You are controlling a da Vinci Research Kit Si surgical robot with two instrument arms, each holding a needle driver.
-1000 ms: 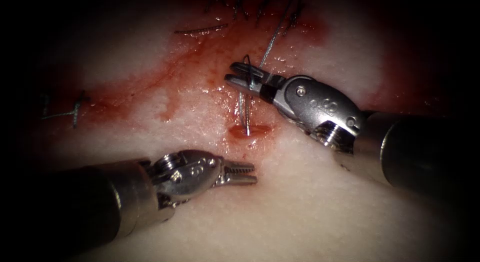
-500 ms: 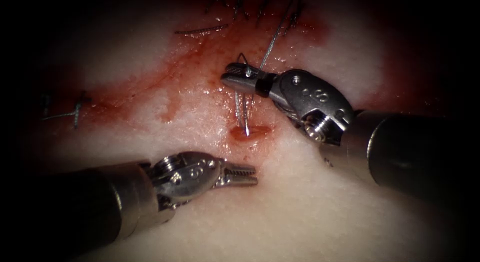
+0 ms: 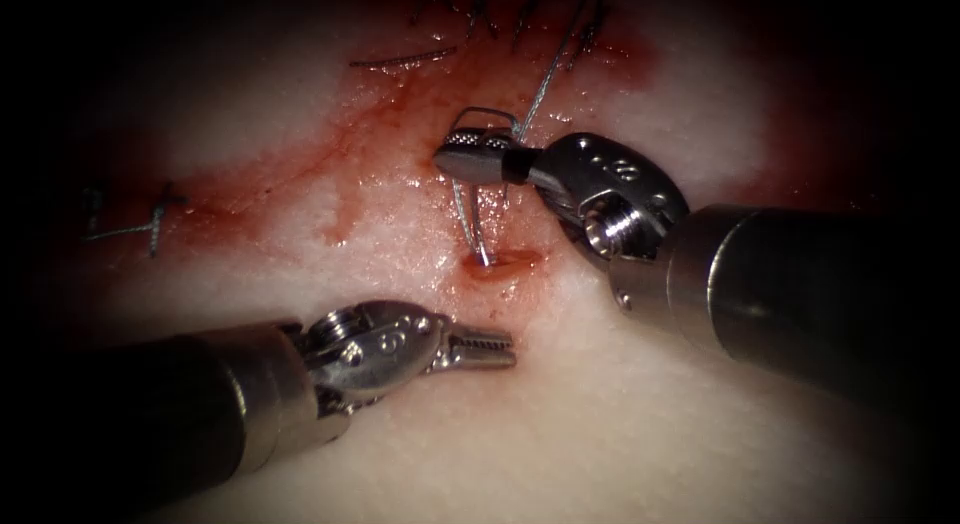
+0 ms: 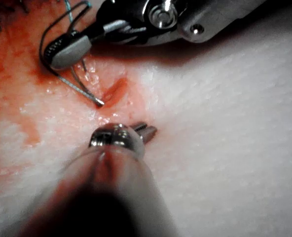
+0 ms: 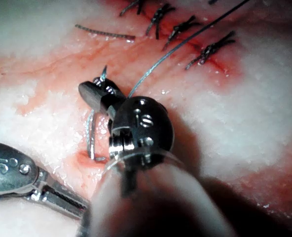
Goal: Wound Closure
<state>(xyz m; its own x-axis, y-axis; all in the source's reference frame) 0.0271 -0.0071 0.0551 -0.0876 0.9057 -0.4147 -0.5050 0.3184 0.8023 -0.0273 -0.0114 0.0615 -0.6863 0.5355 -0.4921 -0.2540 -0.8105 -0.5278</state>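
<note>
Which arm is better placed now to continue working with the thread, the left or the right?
Right, probably. Its end effector already has thread looped at its jaws, running down to the tissue at the cut. The left end effector holds nothing and lies apart.

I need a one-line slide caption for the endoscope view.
Right tool has looped thread at its jaws, running into the tissue; left tool holds nothing.

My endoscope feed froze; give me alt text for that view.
The right end effector has looped thread at its jaws, running down to a small red opening in the tissue. Thread runs up toward earlier stitches. The left end effector holds nothing.
</note>
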